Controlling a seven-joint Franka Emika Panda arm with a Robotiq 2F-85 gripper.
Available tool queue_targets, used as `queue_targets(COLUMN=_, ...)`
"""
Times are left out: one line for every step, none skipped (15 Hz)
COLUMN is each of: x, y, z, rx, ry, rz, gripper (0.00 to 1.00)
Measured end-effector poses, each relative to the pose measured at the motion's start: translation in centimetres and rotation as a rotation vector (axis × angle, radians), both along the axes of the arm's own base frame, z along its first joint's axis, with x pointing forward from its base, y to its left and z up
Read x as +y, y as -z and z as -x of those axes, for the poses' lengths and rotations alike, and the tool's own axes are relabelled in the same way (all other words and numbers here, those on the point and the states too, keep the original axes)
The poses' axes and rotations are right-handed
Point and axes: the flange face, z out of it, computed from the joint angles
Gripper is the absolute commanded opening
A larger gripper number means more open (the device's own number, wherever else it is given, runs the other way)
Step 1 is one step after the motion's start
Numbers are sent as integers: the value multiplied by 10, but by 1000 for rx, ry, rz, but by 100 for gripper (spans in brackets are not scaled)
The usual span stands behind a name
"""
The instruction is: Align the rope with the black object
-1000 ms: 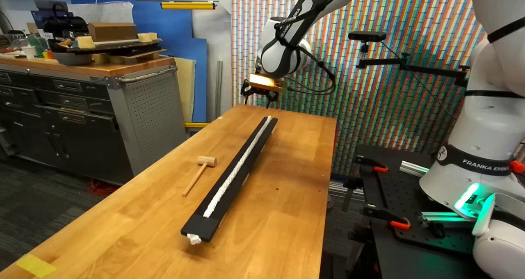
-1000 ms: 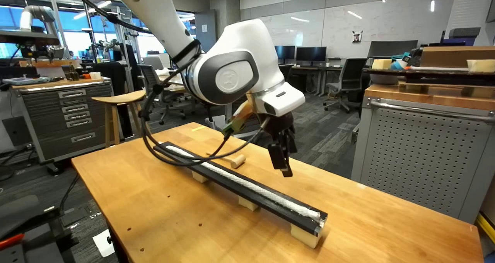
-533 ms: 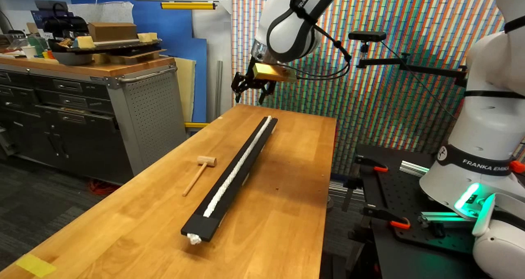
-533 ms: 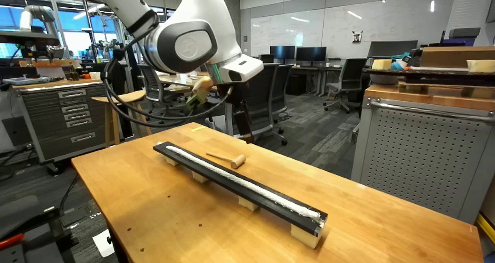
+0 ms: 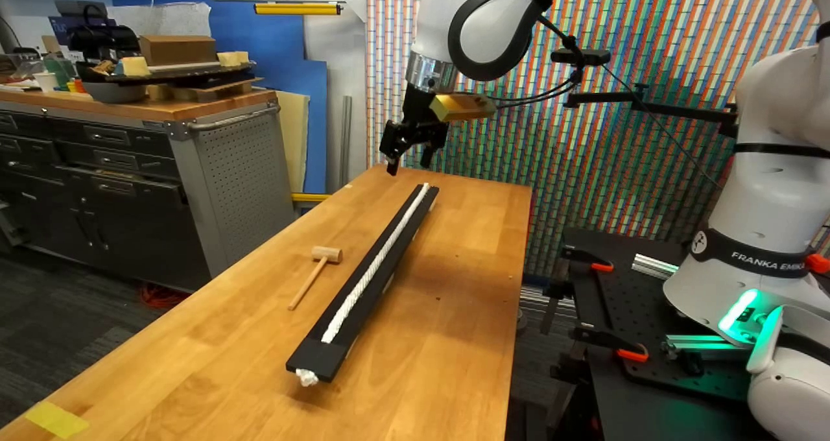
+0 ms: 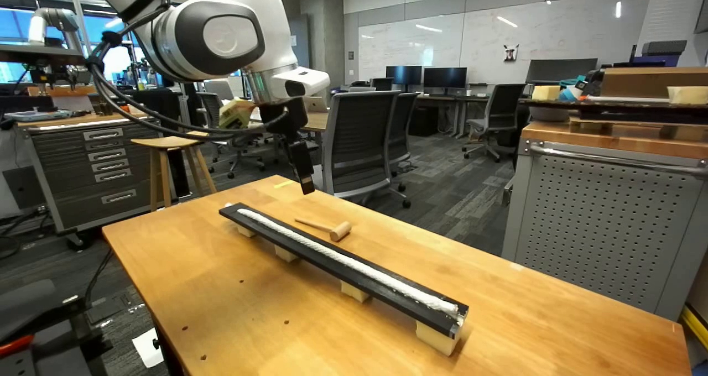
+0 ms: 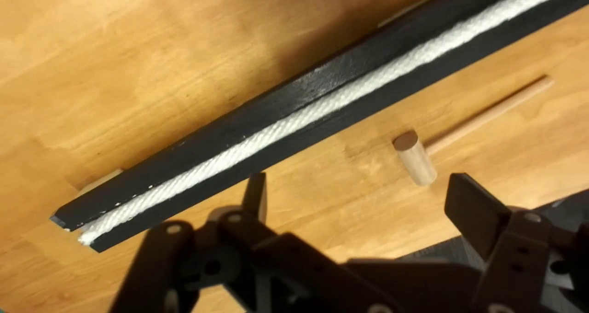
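The black bar [image 5: 380, 275] lies lengthwise on the table, raised on small blocks; it also shows in an exterior view [image 6: 344, 271] and the wrist view [image 7: 276, 108]. The white rope [image 5: 371, 272] lies straight along its top, visible in an exterior view [image 6: 354, 264] and the wrist view [image 7: 294, 119]. At one end a black piece covers the rope and a frayed tip pokes out; at the other, the rope reaches the bar's end. My gripper [image 5: 409, 166] is open and empty, above the table, apart from rope and bar; its fingers [image 7: 358, 179] are wide apart. It also shows in an exterior view [image 6: 307, 188].
A wooden mallet [image 5: 326, 254] lies beside the bar, also seen in the wrist view [image 7: 416, 161]. Pale blocks [image 6: 354, 291] support the bar. A drawer cabinet [image 5: 233, 149] stands beyond the table's edge. A yellow tape strip [image 5: 57, 419] marks one table end.
My gripper has moved up and, in an exterior view, leftward toward the taped table end, turning more downward. It stays open. The rope, bar and mallet have not moved.
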Motion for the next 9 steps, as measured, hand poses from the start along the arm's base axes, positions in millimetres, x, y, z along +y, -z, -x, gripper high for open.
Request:
queue_targets(x=5, y=-2, z=5, rx=26, ry=-25, rz=11, gripper=100)
queue_targets(x=9, y=-4, z=10, rx=50, ry=-45, rz=22, gripper=100)
queue_targets(x=13, y=-7, z=13, rx=71, ry=-61, rz=30, gripper=100)
queue_targets(x=17, y=-10, z=17, rx=86, ry=-75, rz=34, gripper=100)
queue_targets(x=22, y=-13, z=20, rx=97, ry=-98, rz=35, gripper=100)
queue_targets(x=25, y=-16, z=21, rx=97, ry=-104, rz=35, gripper=100)
queue_targets(x=26, y=-15, z=22, rx=99, ry=-105, rz=35, gripper=100)
queue_targets(x=25, y=-13, z=22, rx=103, ry=-103, rz=35, gripper=100)
queue_targets(x=23, y=-10, z=22, rx=107, ry=-100, rz=35, gripper=100)
